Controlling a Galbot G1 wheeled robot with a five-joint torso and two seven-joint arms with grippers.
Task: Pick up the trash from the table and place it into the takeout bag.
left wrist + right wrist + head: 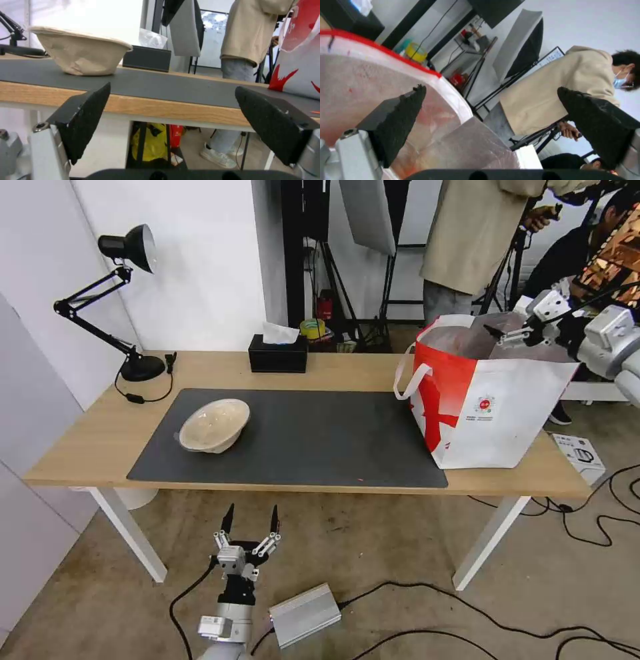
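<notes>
- The one piece of trash on show on the worktop (320, 373) is a shallow beige bowl (215, 425). It sits tilted on the left part of the dark grey mat (300, 437), well apart from the takeout bag (483, 400), which stands upright at the right end.
- The left end effector (251, 521) hangs about level with and in front of the worktop's near edge, fingers pointing forward, spread wide and holding nothing. From its wrist view the wooden edge lies between it and the bowl.
- A likely fault: if this arm moves straight forward, a finger could strike the front edge of the worktop. It seems to need to clear the edge before it reaches in.
- The bowl is thin and already leaning. A pinch on its rim could crumple it or tip it over, and a push could slide it across the mat.
- The right end effector (510, 335) is over the bag's open mouth, beside the foil lining (363, 82), with its jaws wide apart and empty. A careless move there could catch the rim or a white strap (408, 373) and drag the soft bag toward the worktop's corner.
- The way from bowl to bag across the mat looks open. A black tissue box (278, 353) and a desk lamp (117, 300) stand along the back edge, off that line.
- Cables and a small metal box (305, 613) lie on the floor near the left arm.
</notes>
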